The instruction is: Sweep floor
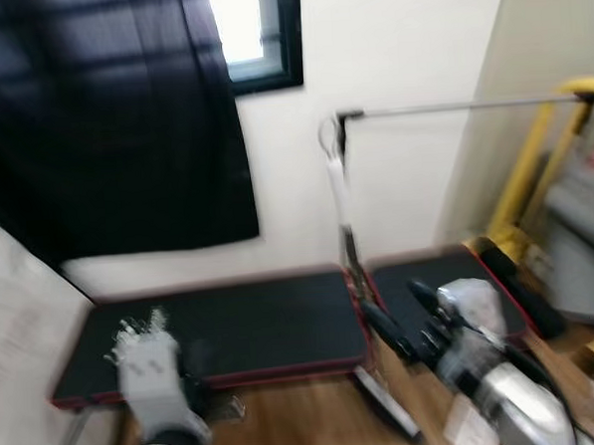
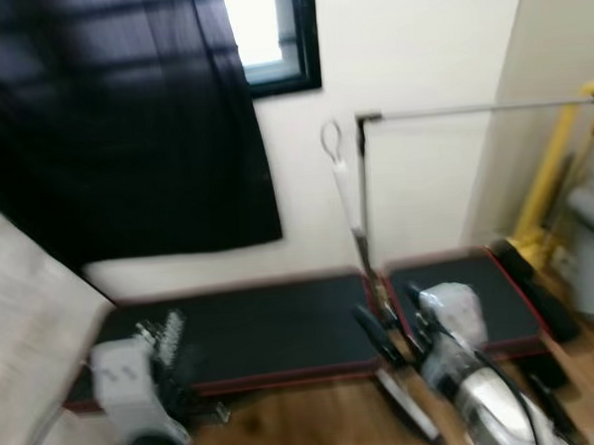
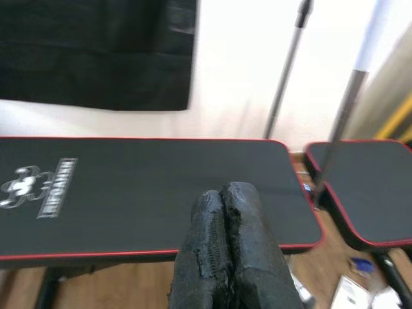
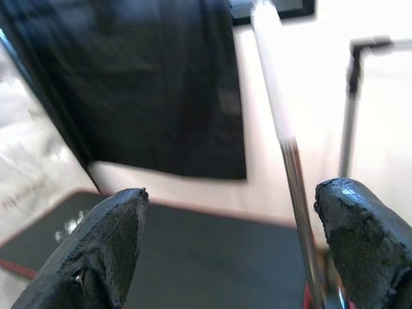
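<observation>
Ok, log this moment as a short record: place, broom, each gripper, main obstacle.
place: room corner, wood floor, white wall, black curtain over a window
broom: long handle upright in the gap between the benches
left gripper: shut, empty, in front of the black padded bench
right gripper: open, aimed at the broom handle, not touching it
obstacle: two red-edged bench pads on either side of the broom
</observation>
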You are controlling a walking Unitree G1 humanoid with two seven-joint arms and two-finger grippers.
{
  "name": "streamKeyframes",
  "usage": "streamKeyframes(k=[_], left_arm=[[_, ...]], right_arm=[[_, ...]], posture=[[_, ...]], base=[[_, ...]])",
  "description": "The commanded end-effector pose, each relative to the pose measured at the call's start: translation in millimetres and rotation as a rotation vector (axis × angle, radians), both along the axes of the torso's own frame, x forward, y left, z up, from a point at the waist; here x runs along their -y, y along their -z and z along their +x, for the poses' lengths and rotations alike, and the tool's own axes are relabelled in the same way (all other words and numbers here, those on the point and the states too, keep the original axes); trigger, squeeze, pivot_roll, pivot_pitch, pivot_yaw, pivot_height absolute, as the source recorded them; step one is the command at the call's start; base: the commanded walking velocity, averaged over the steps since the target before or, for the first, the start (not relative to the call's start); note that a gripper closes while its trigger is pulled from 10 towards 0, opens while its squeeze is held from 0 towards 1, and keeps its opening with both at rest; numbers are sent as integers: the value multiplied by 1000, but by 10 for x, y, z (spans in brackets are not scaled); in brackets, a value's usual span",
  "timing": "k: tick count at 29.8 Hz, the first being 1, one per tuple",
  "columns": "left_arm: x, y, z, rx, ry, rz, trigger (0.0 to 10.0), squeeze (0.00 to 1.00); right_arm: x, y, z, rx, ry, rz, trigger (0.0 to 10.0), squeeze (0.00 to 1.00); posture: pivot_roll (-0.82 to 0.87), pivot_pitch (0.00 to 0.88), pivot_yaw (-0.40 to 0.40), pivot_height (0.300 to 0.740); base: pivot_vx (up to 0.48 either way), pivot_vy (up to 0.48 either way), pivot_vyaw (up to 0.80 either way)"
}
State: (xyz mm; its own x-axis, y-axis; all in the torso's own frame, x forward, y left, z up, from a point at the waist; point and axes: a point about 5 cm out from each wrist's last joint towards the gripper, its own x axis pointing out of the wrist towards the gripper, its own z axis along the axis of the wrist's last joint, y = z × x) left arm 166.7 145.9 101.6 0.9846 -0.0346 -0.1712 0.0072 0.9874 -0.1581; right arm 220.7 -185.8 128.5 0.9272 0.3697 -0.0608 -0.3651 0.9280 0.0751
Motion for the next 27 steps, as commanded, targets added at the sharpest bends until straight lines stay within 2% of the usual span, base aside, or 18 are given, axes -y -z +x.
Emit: streamKeyframes(k=[1, 6, 7, 10, 14, 19, 24, 27], left_arm=[[-49, 10, -6, -10, -14, 13, 10000, 0], [-39, 7, -9, -6, -6, 13, 10000, 0], [-24, -8, -13, 1, 2, 17, 10000, 0], [-15, -18, -16, 5, 7, 17, 10000, 0], [1, -47, -35, 13, 22, 26, 10000, 0], [24, -87, -97, 15, 30, 36, 10000, 0], [45, -114, -158, 12, 44, 42, 10000, 0], [132, -191, -177, 36, 144, 88, 10000, 0]], right_arm=[[-58, -13, 8, -4, -25, 22, 10000, 0], [0, 23, 75, -23, -25, -39, 10000, 0], [23, 51, 112, -39, -56, -103, 10000, 0], [32, 66, 127, -40, -79, -155, 10000, 0], [67, 57, 154, -50, -99, -183, 10000, 0], [247, 64, 249, -56, 5, -237, 10000, 0], [338, 98, 296, -76, 49, -249, 10000, 0], [458, 73, 476, -62, 105, -276, 10000, 0]], posture=[[-150, 0, -13, 740], [-146, 0, -16, 740], [-145, 0, -19, 740], [-144, 0, -20, 740], [-135, 0, -27, 740], [-115, 19, -35, 740], [-104, 40, -38, 740], [-80, 85, -45, 740]], base=[[277, 0, 0], [204, 0, 0], [0, 0, 0], [0, 0, 0], [0, 0, 0], [0, 0, 0], [0, 0, 0], [0, 0, 0]])
